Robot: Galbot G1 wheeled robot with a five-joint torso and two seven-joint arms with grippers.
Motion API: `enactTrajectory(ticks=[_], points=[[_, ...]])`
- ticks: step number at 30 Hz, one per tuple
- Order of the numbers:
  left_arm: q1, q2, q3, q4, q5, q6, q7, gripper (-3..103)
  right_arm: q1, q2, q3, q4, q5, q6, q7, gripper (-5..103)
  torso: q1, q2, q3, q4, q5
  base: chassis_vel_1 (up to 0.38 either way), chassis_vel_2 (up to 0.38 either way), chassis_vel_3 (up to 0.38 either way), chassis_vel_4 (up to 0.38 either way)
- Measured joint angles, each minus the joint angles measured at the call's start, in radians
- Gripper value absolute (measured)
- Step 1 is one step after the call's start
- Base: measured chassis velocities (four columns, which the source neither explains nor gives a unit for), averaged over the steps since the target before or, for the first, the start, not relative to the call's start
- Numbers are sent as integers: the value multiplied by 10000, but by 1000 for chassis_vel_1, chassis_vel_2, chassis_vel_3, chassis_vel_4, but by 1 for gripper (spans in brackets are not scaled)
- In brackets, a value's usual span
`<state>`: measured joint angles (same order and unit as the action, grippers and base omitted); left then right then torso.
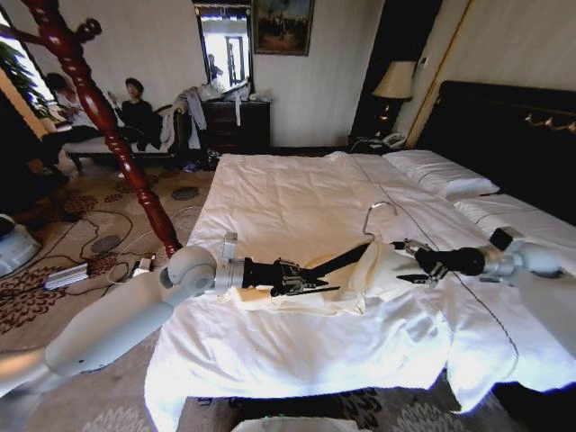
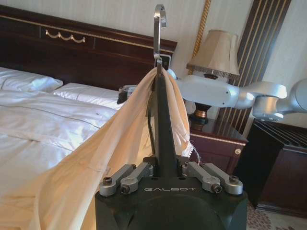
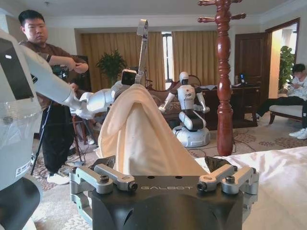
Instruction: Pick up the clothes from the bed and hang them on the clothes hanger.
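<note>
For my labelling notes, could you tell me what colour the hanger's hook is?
Silver metal, on the black clothes hanger; its hook shows best in the left wrist view.

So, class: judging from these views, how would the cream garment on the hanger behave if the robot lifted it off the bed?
The cream garment would probably sag and swing: it folds limply over the hanger. It seems light, since it hangs in thin wrinkles. It might slide off, because it is only draped there, while the left gripper grips the hanger and the right gripper is still open.

Soft matt cloth clothes (image 1: 382,270), shiny metal-hooked clothes hanger (image 1: 346,258), glossy wooden coat stand (image 1: 117,135)
</note>
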<state>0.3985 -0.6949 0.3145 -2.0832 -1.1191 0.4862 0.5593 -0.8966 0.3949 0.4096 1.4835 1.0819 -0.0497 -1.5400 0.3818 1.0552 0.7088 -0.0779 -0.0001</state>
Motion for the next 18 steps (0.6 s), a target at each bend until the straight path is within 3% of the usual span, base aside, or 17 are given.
enactTrajectory(ticks=[2, 5, 6, 8, 11, 14, 17, 18], points=[[54, 93, 46, -76, 30, -20, 2, 19, -89, -93, 5, 140, -36, 94, 4, 103, 0, 0, -1, 1, -1, 0, 0, 0, 0], [60, 107, 51, -78, 48, -29, 2, 19, -140, -134, 6, 256, -78, 145, 5, 99, 0, 0, 0, -1, -1, 0, 0, 0, 0], [45, 105, 52, -39, 59, -32, 5, 19, -169, -129, -15, 371, -184, 200, 8, 89, 0, 0, 0, -1, -1, 0, 0, 0, 0], [38, 105, 53, -25, 61, -32, 4, 19, -171, -119, -24, 389, -210, 213, 8, 89, 0, 0, 0, -1, -1, 0, 0, 0, 0], [-5, 104, 54, 56, 69, -32, 12, 19, -176, -29, -75, 398, -418, 370, 12, 73, 0, 0, -1, 0, -1, 0, 0, 0, 0], [-6, 104, 59, 86, 85, -32, 17, 19, -188, -10, -79, 333, -548, 522, 13, 68, 0, 0, 0, 0, 0, 0, 0, 0, 0], [-1, 71, 90, 158, 154, -33, 39, 19, -245, 22, -79, 258, -730, 764, 15, 51, 0, 0, 0, 0, 0, 0, 0, 0, 0], [-2, 60, 95, 172, 166, -33, 41, 19, -255, 27, -80, 257, -749, 801, 16, 51, 0, 0, 0, 0, 1, 0, 0, 0, 0]])
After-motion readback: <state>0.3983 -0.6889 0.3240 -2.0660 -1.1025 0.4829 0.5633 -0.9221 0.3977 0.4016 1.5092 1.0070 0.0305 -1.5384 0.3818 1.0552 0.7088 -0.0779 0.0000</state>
